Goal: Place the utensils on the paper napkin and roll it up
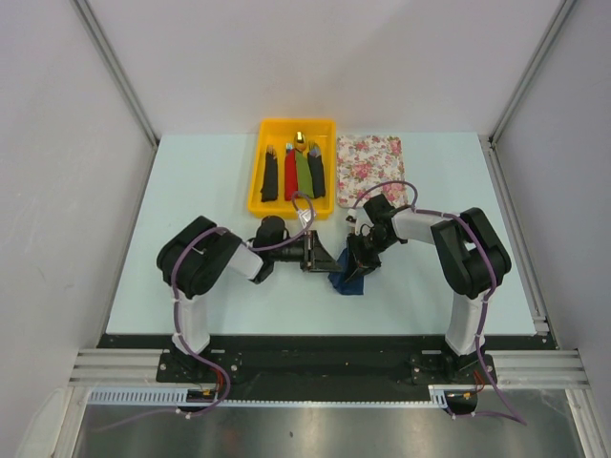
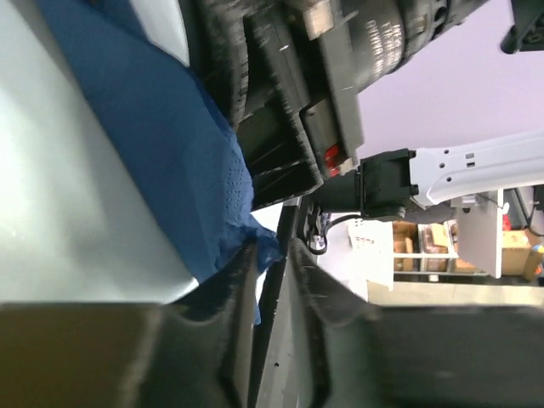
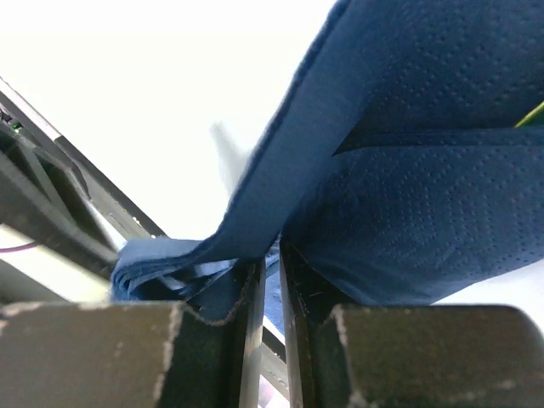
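From above, both arms reach inward over the pale table (image 1: 191, 191) and meet near its middle. The left gripper (image 1: 329, 263) and the right gripper (image 1: 359, 271) close in from either side on the napkin (image 1: 350, 284), a crumpled dark blue bunch between them. Only a small part of it shows below the fingers. At the far side a yellow tray (image 1: 255, 194) holds black, red and green bundles (image 1: 291, 172). A floral mat (image 1: 372, 167) lies just beside the tray on its right.

From the left wrist, the left gripper (image 2: 274, 259) has its jaws drawn almost together, with only a thin slit between them. A corner of the napkin (image 2: 161, 144) runs down into that slit and is pinched there. The rest of the blue sheet spreads up and left over the table. The black body of the right arm (image 2: 340, 76) looms close above.

From the right wrist, the right gripper (image 3: 267, 265) is likewise nearly closed, nipping a folded edge of the napkin (image 3: 408, 187). The paper rises from the jaws in a taut band to the upper right, with a broader fold below it. Layered edges bunch to the left of the fingers.
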### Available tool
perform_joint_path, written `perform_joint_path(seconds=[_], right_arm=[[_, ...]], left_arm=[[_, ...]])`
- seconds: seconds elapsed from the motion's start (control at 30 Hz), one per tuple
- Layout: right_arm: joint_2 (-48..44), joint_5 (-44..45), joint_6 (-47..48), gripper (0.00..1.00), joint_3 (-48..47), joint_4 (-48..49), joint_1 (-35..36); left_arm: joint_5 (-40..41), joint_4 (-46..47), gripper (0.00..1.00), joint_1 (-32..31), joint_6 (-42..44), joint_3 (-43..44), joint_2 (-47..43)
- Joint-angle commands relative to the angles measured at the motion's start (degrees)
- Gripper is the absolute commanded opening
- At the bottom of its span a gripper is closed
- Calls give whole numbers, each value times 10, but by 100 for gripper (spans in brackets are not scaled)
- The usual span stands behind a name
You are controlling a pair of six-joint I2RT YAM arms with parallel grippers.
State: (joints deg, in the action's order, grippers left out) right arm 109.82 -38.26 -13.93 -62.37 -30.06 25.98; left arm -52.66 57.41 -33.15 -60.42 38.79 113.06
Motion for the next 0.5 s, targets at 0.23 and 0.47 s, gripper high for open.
perform_joint_path(seconds=[0.23, 0.47], right_arm=[[48, 90, 15, 18, 22, 65, 16], [44, 88, 15, 18, 22, 62, 14]], left_arm=[[-22, -209, 7, 46, 231, 76, -93], [24, -377, 36, 83, 331, 131, -84]])
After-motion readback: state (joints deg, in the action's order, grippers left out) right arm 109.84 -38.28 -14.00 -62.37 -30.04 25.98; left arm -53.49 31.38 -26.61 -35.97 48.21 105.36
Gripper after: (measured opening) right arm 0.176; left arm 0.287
